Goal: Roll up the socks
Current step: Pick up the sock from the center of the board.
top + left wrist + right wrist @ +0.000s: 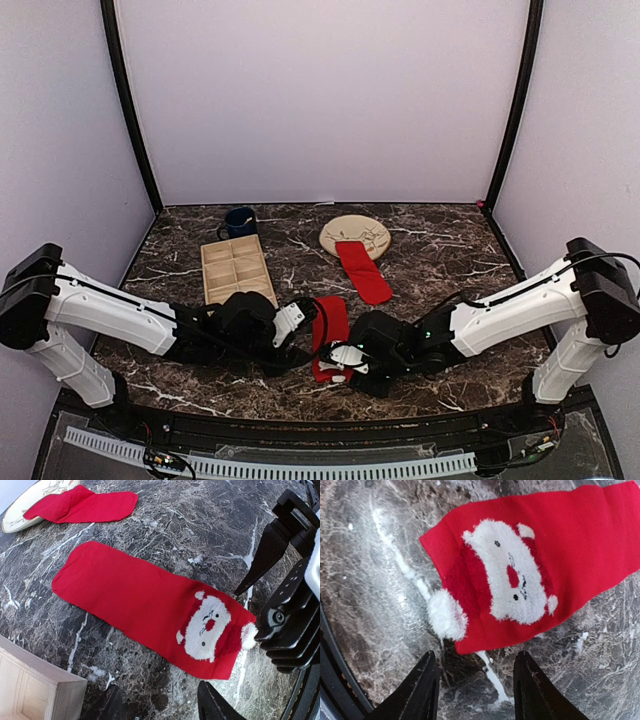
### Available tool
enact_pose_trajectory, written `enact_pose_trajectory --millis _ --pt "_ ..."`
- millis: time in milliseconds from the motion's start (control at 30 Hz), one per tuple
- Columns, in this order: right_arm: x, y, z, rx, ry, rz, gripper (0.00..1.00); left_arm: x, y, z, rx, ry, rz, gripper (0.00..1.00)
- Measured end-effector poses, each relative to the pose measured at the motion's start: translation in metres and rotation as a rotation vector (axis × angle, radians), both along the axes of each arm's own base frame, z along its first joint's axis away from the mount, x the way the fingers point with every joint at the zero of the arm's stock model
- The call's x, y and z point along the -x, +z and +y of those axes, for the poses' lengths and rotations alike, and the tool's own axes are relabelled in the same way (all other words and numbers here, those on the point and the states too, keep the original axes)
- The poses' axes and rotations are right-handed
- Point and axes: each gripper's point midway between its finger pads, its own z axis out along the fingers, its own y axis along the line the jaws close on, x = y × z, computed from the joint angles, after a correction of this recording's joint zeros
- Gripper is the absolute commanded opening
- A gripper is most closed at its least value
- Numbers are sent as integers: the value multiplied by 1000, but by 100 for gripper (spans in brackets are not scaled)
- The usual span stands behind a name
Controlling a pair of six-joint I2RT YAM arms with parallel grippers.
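Note:
One red sock [331, 325] lies flat on the marble table [450, 250] between my two grippers; a white bearded face [207, 627] and a white pom-pom [446, 614] mark its near end. The other sock [363, 270] lies further back, its far end on the beige plate [355, 232]. My left gripper [308, 318] is at the near sock's left side, open, with only bare table between its fingers [215, 705]. My right gripper [477, 680] is open just short of the sock's cuff edge, with nothing held.
A wooden compartment tray [237, 268] stands at the back left, its corner [30, 690] close to my left gripper. A dark blue mug [239, 221] is behind it. The table's black front rim [335, 670] runs just beside my right gripper.

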Motion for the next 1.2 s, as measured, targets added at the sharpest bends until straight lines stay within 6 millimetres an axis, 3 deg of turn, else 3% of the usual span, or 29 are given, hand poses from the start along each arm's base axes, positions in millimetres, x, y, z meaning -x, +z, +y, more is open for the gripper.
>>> enact_pose_trajectory --millis 267,333,533,800,933,1033,1200 --pt "-1 -10 3 33 45 -16 37 1 1 5 22 17 -1 61" --pt "-2 -10 6 31 54 -23 35 1 5 5 38 18 -8 71" --pt "-3 -9 9 30 78 -37 33 1 6 7 57 27 -14 83" --pt "-5 -11 15 38 107 -51 28 2 7 10 74 35 -13 84" --pt "-5 -12 19 42 124 -56 17 2 13 11 97 39 -21 84" --pt "-5 -12 21 46 139 -58 1 2 16 12 108 43 -25 84" --pt "-2 -13 25 56 152 -33 0 3 15 17 115 56 -24 84"
